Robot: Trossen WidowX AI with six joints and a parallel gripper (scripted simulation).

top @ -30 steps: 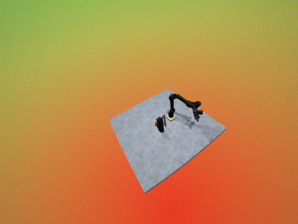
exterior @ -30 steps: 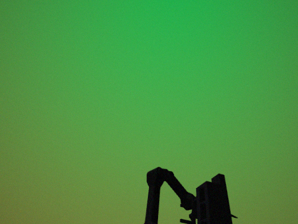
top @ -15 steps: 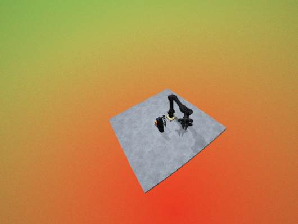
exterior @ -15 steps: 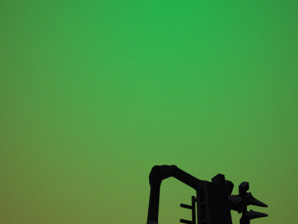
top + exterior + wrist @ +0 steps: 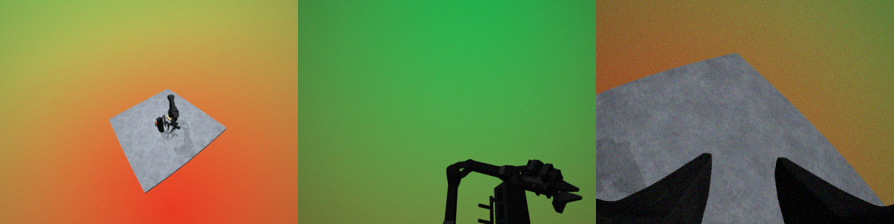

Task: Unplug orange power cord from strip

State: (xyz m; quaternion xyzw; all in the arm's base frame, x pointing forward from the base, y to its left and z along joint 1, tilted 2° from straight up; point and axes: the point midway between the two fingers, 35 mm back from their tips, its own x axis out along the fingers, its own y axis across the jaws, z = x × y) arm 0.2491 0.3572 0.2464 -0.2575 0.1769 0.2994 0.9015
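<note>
In the top view a small orange patch (image 5: pixel 156 122) shows at the left side of a dark upright block (image 5: pixel 160 125) (image 5: pixel 515 202). Plug, cord and strip are too small and dark to tell apart. My gripper (image 5: pixel 580 193) (image 5: pixel 744 164) is partly open with nothing between its fingers. In the top view it is close to the right of the block, high above the slab; its fingers are hard to make out there. The wrist view shows only grey slab beyond the fingertips, no plug or cord.
The arm (image 5: pixel 174 108) (image 5: pixel 483 168) rises from a pale base plate (image 5: pixel 168 117) behind and right of the block. A thin dark frame with short bars (image 5: pixel 491 209) stands beside the block. All stand on a square grey slab (image 5: pixel 140 157) (image 5: pixel 721 100) with edges on every side.
</note>
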